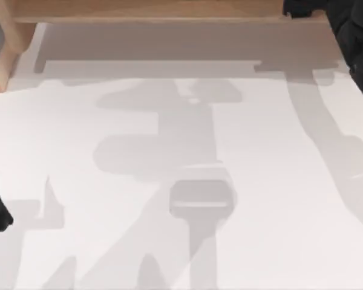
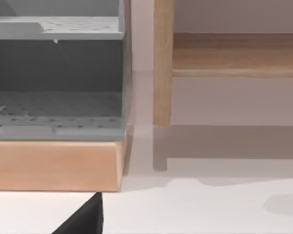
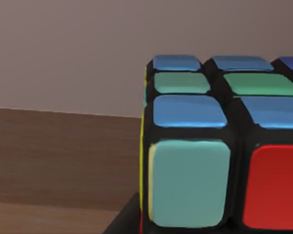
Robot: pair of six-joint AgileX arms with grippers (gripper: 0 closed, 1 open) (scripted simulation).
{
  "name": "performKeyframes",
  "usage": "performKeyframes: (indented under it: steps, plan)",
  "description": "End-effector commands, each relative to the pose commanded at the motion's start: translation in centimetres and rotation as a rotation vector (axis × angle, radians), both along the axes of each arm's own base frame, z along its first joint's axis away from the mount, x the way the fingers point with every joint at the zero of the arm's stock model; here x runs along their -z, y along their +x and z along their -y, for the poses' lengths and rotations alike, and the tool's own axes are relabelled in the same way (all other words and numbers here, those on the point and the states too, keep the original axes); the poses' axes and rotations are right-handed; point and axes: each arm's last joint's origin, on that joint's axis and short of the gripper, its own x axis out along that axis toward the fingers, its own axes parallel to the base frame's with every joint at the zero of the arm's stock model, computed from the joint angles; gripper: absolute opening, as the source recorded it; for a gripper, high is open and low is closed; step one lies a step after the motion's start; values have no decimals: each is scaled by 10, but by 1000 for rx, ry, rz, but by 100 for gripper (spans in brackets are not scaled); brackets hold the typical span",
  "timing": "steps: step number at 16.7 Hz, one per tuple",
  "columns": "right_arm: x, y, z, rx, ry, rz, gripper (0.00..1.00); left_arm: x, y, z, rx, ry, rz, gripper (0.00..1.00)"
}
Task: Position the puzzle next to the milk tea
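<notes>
The puzzle (image 3: 219,146) is seen right before the right gripper; whether its fingers are apart cannot be told. It is judged light, rigid and smooth-faced, best pinched across two opposite flat sides.

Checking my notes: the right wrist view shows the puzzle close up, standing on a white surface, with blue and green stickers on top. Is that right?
Not quite. In the right wrist view the puzzle is close up with blue and green stickers on top, but the surface beside it is brown wood, not white.
</notes>
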Motion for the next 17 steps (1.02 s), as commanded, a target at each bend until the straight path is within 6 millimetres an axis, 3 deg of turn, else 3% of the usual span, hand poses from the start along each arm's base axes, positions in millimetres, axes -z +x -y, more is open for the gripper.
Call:
performKeyframes:
  steps: [5, 8, 10, 17]
  plan:
    - [-51, -11, 9, -78, -110, -119, 0, 0, 0, 0, 0, 0, 0, 100]
    - [-67, -31, 24, -111, -164, -315, 0, 0, 0, 0, 0, 0, 0, 100]
    - [-63, -49, 40, -118, -181, -519, 0, 0, 0, 0, 0, 0, 0, 100]
    - [-10, -128, 95, -37, -80, -1285, 0, 0, 0, 0, 0, 0, 0, 100]
